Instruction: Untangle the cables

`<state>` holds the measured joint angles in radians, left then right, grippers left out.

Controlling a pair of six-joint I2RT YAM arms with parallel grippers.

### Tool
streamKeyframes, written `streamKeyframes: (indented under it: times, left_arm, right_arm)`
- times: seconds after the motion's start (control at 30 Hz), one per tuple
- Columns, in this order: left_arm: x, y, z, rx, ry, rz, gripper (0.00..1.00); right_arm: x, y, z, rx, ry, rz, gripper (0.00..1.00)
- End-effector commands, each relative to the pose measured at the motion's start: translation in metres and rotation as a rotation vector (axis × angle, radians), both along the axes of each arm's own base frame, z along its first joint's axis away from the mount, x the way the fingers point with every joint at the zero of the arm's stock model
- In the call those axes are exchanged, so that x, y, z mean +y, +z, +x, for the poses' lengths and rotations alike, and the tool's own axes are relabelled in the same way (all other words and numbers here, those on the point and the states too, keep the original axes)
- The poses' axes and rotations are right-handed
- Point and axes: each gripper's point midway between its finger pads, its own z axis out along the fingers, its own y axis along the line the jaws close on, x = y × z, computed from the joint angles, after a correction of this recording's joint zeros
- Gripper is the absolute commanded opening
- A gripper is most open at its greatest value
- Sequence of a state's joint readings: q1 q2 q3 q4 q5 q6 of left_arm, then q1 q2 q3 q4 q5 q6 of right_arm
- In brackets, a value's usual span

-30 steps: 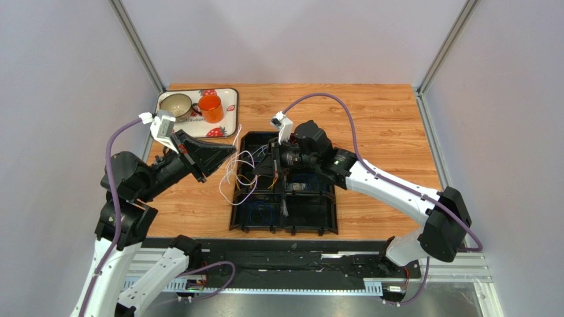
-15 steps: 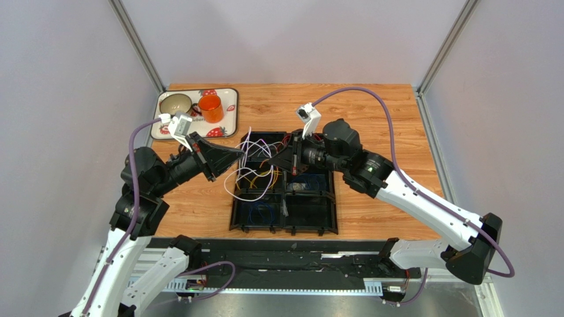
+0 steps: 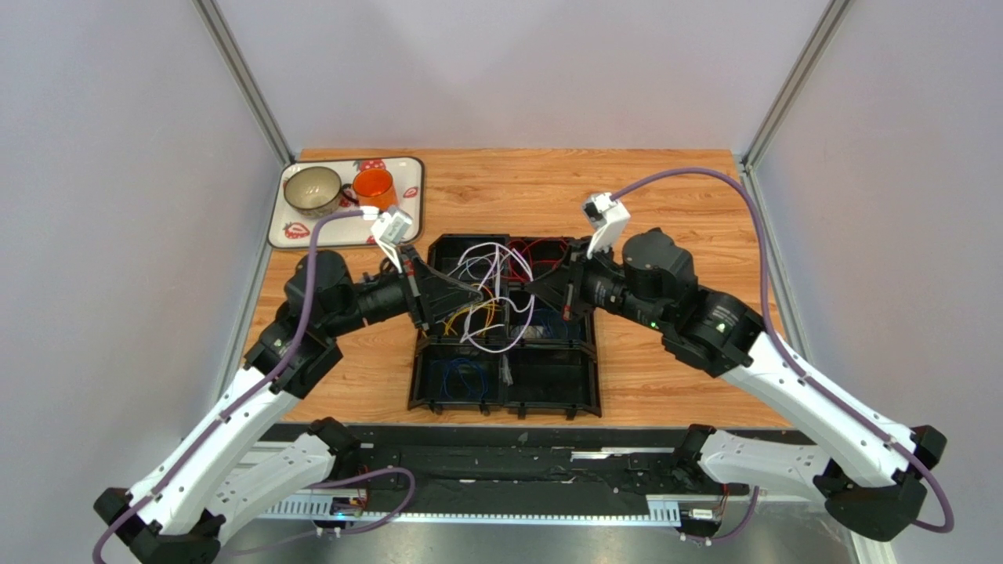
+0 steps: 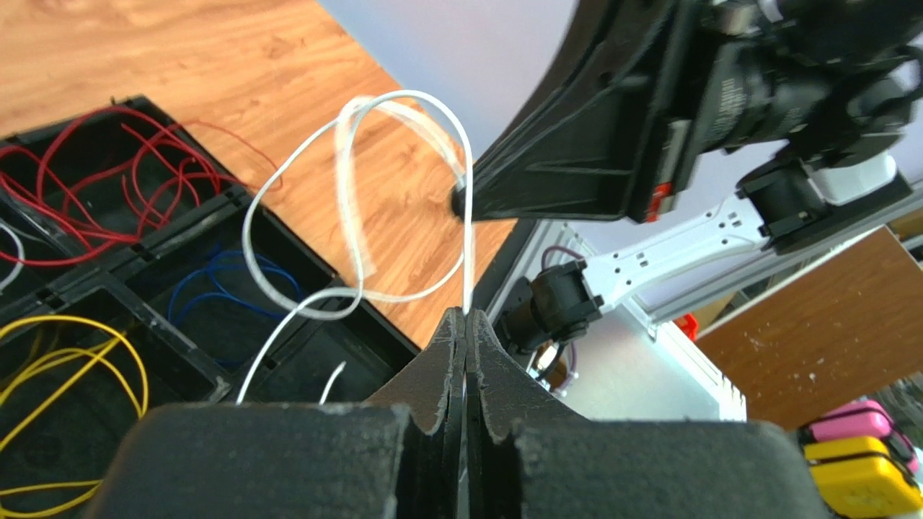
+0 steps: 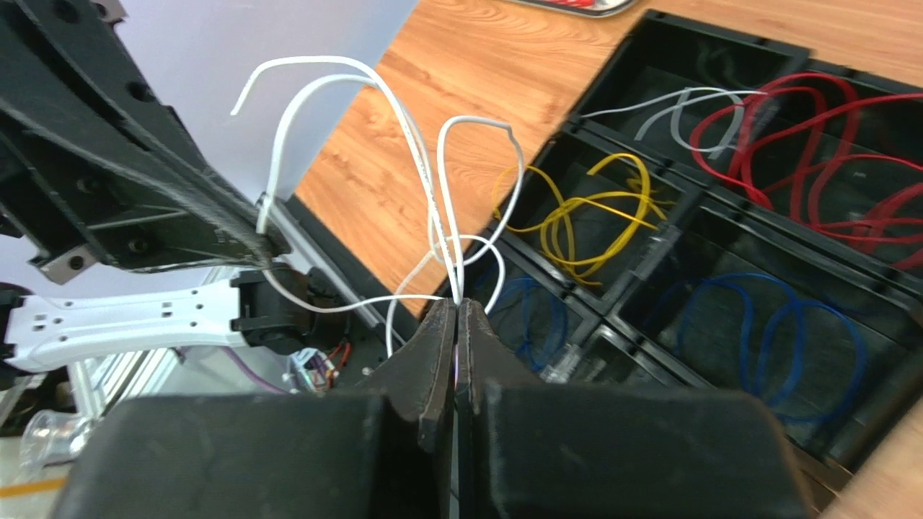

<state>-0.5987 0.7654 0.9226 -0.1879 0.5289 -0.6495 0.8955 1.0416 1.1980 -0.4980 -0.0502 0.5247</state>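
Top external: L gripper (image 4: 466,316), R gripper (image 5: 456,306) both fully closed, each pinching white cables (image 4: 468,238) above divided tray (image 3: 551,378), mid-worktop. Recommended: separate slowly, low tension; loops may snag yellow cables (image 5: 567,216) below.

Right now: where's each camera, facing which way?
Top: above, behind the bases, looking down on the table; left arm, right arm over tray.
Left wrist: past shut left fingers, pinching white cable, toward right arm.
Right wrist: past shut right fingers, on white cables, toward left arm.
Both wrists see the yellow cables.
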Motion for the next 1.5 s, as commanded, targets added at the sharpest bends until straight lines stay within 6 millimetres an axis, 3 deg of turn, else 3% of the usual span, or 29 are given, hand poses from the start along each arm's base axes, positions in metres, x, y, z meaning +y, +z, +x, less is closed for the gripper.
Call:
streamKeyframes:
  times: [0.0,0.13,0.33,0.43,0.63,0.73,0.87,0.9,1.1,1.2,1.47]
  left_arm:
    - [-0.012,-0.001,0.006,-0.011,0.003,-0.012,0.00]
    - [-0.014,-0.013,0.008,0.004,0.015,0.012,0.00]
    - [-0.006,-0.033,0.013,0.022,0.070,0.080,0.00]
    - [0.009,-0.047,0.016,0.042,0.141,0.152,0.00]
    - [0.057,-0.061,0.027,0.050,0.384,0.270,0.00]
    - [0.058,-0.062,0.022,0.049,0.374,0.257,0.00]
    - [0.035,-0.063,0.017,0.081,0.268,0.199,0.00]
    - [0.026,-0.053,0.018,0.078,0.245,0.144,0.00]
    - [-0.028,-0.049,0.019,0.121,0.068,0.027,0.00]
    - [-0.048,-0.060,0.022,0.138,0.041,0.053,0.00]
    - [-0.095,-0.095,0.010,0.187,-0.048,0.073,0.00]
  right_arm:
    - [-0.034,0.002,0.003,-0.060,-0.107,-0.065,0.00]
    - [-0.068,-0.002,0.004,-0.084,-0.205,-0.147,0.00]
    - [-0.124,0.009,0.004,-0.139,-0.374,-0.231,0.00]
    - [-0.154,0.015,0.003,-0.162,-0.479,-0.264,0.00]
    - [-0.209,0.025,-0.004,-0.201,-0.658,-0.289,0.00]
    - [-0.222,0.030,-0.008,-0.207,-0.700,-0.273,0.00]
    - [-0.218,0.035,-0.011,-0.207,-0.683,-0.223,0.00]
    - [-0.212,0.037,-0.011,-0.206,-0.658,-0.204,0.00]
    - [-0.179,0.037,-0.011,-0.188,-0.533,-0.156,0.00]
    - [-0.167,0.033,-0.012,-0.172,-0.488,-0.150,0.00]
    - [-0.164,0.022,-0.012,-0.156,-0.479,-0.160,0.00]
